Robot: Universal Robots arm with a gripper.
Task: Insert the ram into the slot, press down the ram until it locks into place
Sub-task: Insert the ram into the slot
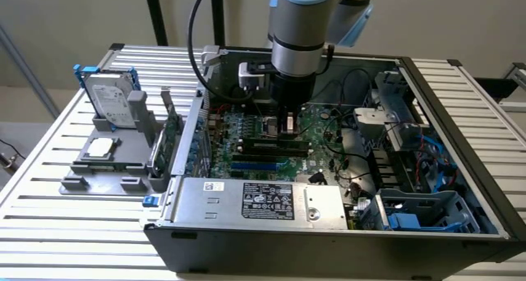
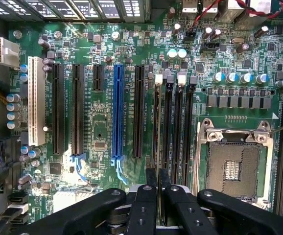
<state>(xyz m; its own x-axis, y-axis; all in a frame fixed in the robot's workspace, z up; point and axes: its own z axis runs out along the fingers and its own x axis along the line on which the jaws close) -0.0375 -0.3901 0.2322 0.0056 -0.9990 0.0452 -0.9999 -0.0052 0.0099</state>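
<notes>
**Green stick at the black socket, fingers closed above it**

Green and lined with dark chips, what we took for the ram [image 1: 271, 145] lay along the bank of memory sockets in the exterior view, just below the gripper [image 1: 287, 130]. We judged that it stood in a socket rather than hung free, but we could not tell whether it was pushed fully home.

From the wrist view, the slot [image 2: 157, 127] ran straight away from the fingertips. It was one of four black parallel sockets and had a white end clip [image 2: 158, 78] at its far end. The gripper [image 2: 157, 172] sat in line with that slot. That made sense to us, since so thin a stick seats only when it is square to the socket along its whole length.

The two fingers [image 2: 151, 178] were drawn together with only a sliver of gap between them. We could make out nothing in that gap, so we read the hand as clenched rather than grasping. A closed tip would give a firm, blunt end for bearing down.

On one side of the sockets stood the blue slot [image 2: 117, 112], and on the other the silver processor socket [image 2: 232, 166]. Both were near, leaving little room to stray across the board [image 2: 102, 161].

The case [image 1: 329, 250] lay open on its side, so the arm could come in from above. Outside it, on the exterior view's left, a grey tray [image 1: 90, 167] held a hard drive [image 1: 111, 102]. An upright green card [image 1: 170, 142] stood by the tray, well apart from the work.
</notes>
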